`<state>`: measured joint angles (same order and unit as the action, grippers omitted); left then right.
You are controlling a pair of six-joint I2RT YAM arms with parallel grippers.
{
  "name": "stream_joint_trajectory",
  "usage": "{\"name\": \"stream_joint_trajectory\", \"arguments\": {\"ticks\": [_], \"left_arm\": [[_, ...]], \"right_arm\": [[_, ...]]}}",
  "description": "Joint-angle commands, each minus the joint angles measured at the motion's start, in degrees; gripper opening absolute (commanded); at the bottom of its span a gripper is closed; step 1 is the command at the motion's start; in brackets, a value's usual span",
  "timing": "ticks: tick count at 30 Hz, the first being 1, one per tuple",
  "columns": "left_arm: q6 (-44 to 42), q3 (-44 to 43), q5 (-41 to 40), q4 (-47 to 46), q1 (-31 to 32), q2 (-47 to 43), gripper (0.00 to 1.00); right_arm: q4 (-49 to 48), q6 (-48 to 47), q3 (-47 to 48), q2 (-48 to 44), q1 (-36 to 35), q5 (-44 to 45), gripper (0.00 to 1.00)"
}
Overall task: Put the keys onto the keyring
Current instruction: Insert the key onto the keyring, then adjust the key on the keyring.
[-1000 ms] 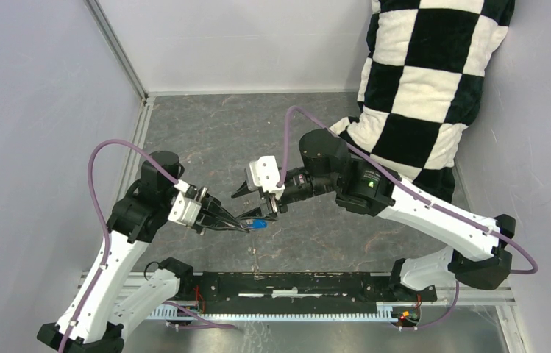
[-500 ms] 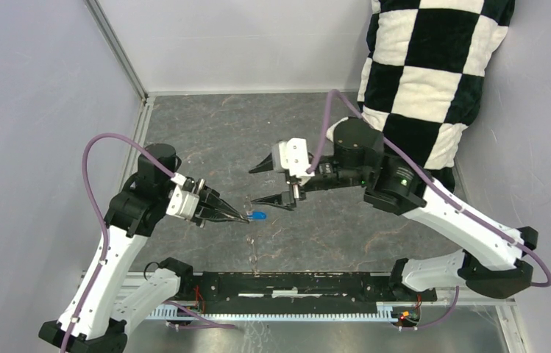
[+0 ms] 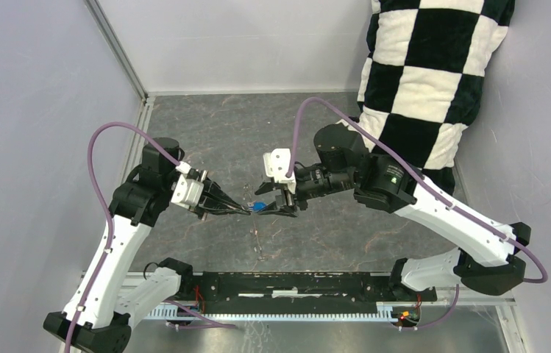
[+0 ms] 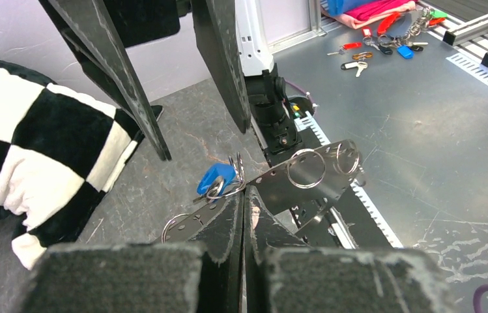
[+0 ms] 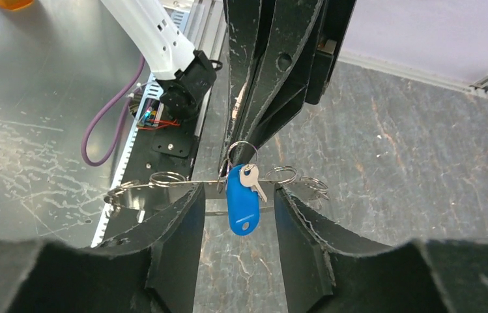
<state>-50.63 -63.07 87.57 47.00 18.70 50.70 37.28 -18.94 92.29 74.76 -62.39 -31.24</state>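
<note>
Big black-and-white checkered cushion [image 3: 434, 66] sits at the far right of the grey marbled table [image 3: 206, 132], and both arms meet mid-table, nose to nose. The left gripper [image 4: 242, 195] is pinched tight, its tips clamped on the keyring [image 5: 182, 182], a flat metal plate held above the table and strung with small split rings [image 4: 306, 168]. The right gripper [image 5: 240, 192] stands moderately spread, one finger on each side of the blue key [image 5: 241, 207], with daylight showing on both sides. That key dangles from a loop right at the left fingertips. From overhead it is only a blue speck. The right wrist view adds a small silver key [image 5: 252, 180] lying against it, and the left wrist view alone catches a heap of spare keys [image 4: 391, 39] on the metal bench beyond.
</note>
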Motion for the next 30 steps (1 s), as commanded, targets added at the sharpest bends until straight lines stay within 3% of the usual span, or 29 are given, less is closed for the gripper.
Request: {"name": "stream_joint_trajectory", "arguments": {"ticks": [1,19,21,23,24,30], "left_arm": [[-3.16,-2.38,3.01,0.02,-0.42,-0.28,0.02],[-3.13,-1.97,1.22,0.01,-0.60,-0.42,0.02],[-3.15,-1.89,1.10,0.00,-0.59,-0.53,0.02],[-3.11,-1.72,0.78,-0.05,-0.59,-0.59,0.02],[-3.09,-1.63,0.64,0.01,-0.59,-0.60,0.02],[-1.71,-1.81,-0.47,-0.11,-0.64,-0.63,0.06]], "right_arm": [[-0.01,2.04,1.44,1.56,-0.13,-0.12,0.47],[-1.00,2.48,2.52,3.19,-1.48,1.54,0.30],[-1.08,2.44,2.69,3.45,-1.53,1.78,0.22],[-1.78,2.57,2.43,3.55,-1.53,1.97,0.05],[-2.35,2.67,2.09,3.46,-1.56,1.93,0.01],[-9.47,4.65,-4.20,0.73,-1.58,4.04,0.00]]}}
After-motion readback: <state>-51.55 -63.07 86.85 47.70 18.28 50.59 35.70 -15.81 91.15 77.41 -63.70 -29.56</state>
